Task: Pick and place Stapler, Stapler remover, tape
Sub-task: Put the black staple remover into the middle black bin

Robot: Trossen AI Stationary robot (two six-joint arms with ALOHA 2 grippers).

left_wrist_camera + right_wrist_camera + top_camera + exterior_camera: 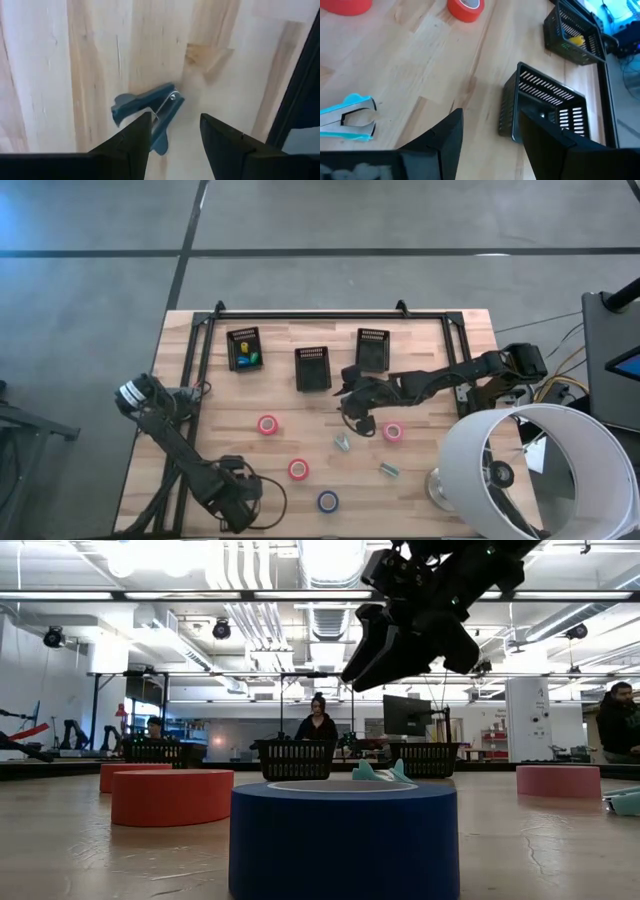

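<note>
The left gripper (172, 137), jaws apart and empty, hangs above a blue remover (150, 112) (long axis slanting across the gap); right gripper (352, 402) open too.

The wooden table (420, 490) carries three black baskets (312, 368), four tape rolls (267, 425) and staple removers (342, 442).

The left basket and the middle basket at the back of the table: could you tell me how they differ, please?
The left basket holds small yellow, green and blue items, while the middle basket looks empty from above. The left basket sits nearer the table's back rail; the middle basket sits a little further forward. The right gripper hovers close to the middle basket, well away from the left basket. Both are small, black, slotted and rectangular.
</note>
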